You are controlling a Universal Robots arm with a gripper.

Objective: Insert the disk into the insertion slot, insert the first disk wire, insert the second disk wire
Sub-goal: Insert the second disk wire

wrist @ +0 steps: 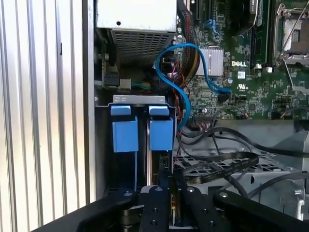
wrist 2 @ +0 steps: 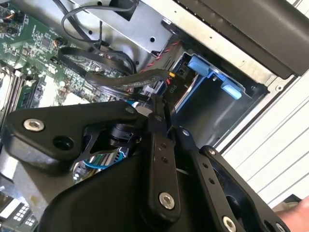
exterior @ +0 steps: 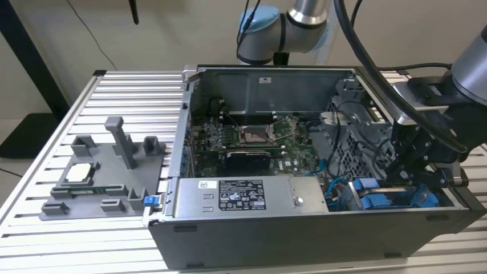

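The open computer case point(exterior: 304, 171) has its drive bay, the insertion slot point(wrist: 139, 99), in the front corner at the exterior view's right. Two blue carriers stand in it side by side. The disk point(wrist: 161, 130) is the one nearer the motherboard, also seen as a blue frame point(wrist 2: 206, 66). My gripper point(exterior: 403, 180) reaches down into this corner, just behind the disk's end point(wrist: 171, 183). Its fingers point(wrist 2: 155, 113) stand close together around a small dark connector with thin coloured wires. A blue disk wire point(wrist: 179, 77) loops from the motherboard down toward the disk.
Black flat cables point(wrist: 217, 166) cross the perforated metal beside the gripper. The power supply point(exterior: 243, 197) sits along the case front. A grey fixture plate point(exterior: 99, 177) with holders lies on the slatted table at the exterior view's left. A hand's edge point(wrist 2: 299, 215) shows.
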